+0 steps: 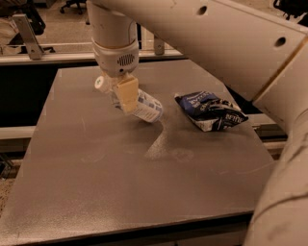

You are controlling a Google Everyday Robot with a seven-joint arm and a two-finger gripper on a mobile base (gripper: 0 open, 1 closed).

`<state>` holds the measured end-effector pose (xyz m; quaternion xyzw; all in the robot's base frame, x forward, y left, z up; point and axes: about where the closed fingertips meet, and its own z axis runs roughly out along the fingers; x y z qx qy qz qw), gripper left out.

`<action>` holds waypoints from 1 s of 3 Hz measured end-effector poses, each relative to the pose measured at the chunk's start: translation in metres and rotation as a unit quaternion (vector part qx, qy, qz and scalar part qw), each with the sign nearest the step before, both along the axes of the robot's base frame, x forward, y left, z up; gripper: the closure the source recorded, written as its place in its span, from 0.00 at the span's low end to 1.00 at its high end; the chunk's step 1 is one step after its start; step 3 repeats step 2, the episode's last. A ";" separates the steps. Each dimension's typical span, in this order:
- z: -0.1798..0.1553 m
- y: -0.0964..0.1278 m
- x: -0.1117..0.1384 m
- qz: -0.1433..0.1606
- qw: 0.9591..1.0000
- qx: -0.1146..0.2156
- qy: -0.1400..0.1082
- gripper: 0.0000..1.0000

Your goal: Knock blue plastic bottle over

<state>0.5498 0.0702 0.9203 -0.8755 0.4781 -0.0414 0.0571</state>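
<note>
1 blue plastic bottle (147, 108) tilted on table (96, 182).
Light, slick, perhaps empty: push near cap. Claw (126, 93) against it; whether it is pinching, cannot tell.

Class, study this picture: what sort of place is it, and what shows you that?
Probably a robotics lab or office test area: a white robot arm with its claw at the blue plastic bottle on a grey table, and a wheeled office chair base on the floor behind.

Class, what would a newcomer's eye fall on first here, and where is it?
The big white arm reaches in from the right, its gripper at the table's far left. Behind it a bottle is tilted far over, cap leftward. A blue snack bag lies to its right.
</note>
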 end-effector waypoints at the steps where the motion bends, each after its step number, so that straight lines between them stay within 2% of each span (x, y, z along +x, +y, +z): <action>1: -0.005 0.008 0.002 0.027 1.000 -0.002 -0.015 0.00; 3: -0.005 0.008 0.002 0.027 1.000 -0.002 -0.015 0.00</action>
